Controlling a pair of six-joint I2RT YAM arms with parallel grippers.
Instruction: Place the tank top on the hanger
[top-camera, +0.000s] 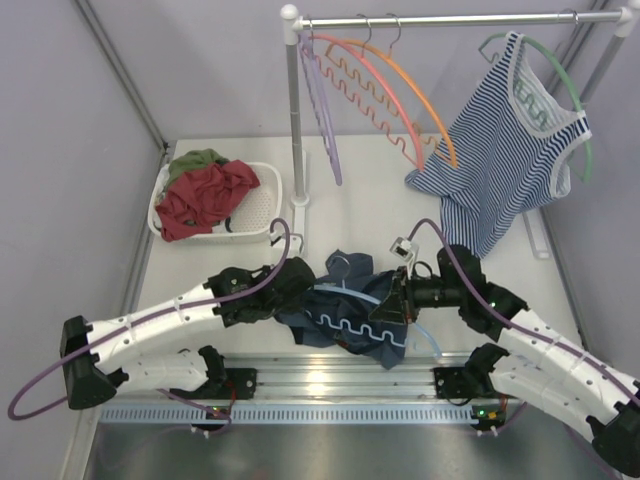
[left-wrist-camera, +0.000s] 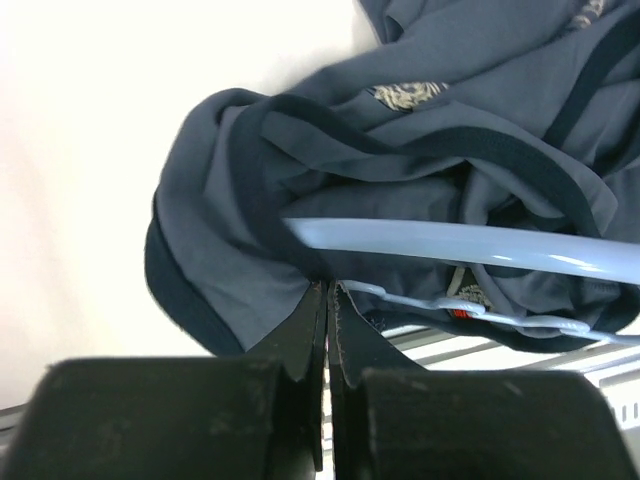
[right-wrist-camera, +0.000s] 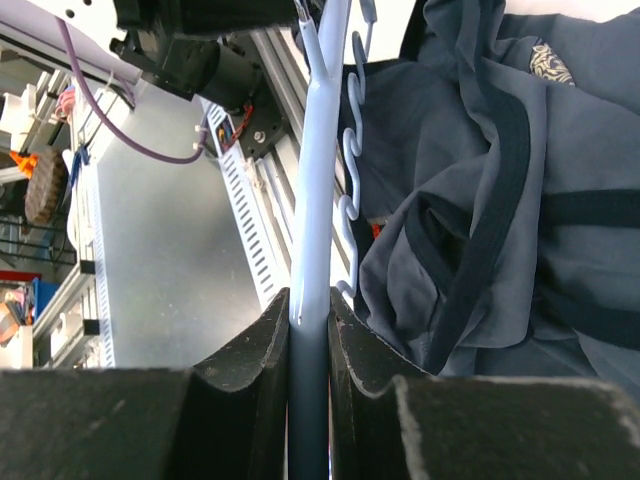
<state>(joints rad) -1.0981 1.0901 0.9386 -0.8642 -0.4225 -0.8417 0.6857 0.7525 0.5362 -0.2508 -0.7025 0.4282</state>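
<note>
- Clamping onto the upper arm of the hanger (right-wrist-camera: 318, 150), the right gripper (right-wrist-camera: 308, 300) has both jaws clenched on the light-blue plastic, a straight, firm hold.
- The left gripper (left-wrist-camera: 326, 292) is squeezed fully closed. Its tips seem to nip the dark hem of the tank top (left-wrist-camera: 400, 180) just under the hanger's end.
- Top and hanger are held bunched together over the table (top-camera: 370, 190), well in front of the clothes rail (top-camera: 450, 18), down by the arm bases.
- The wavy bar shows across the crumpled fabric — which opening the hanger has entered, I cannot tell.
- To do this step well, I'd hold the hanger steady and draw the hem outward along its arm — slowly, so the thin cloth neither slips the pinch nor snags on the notches.
</note>
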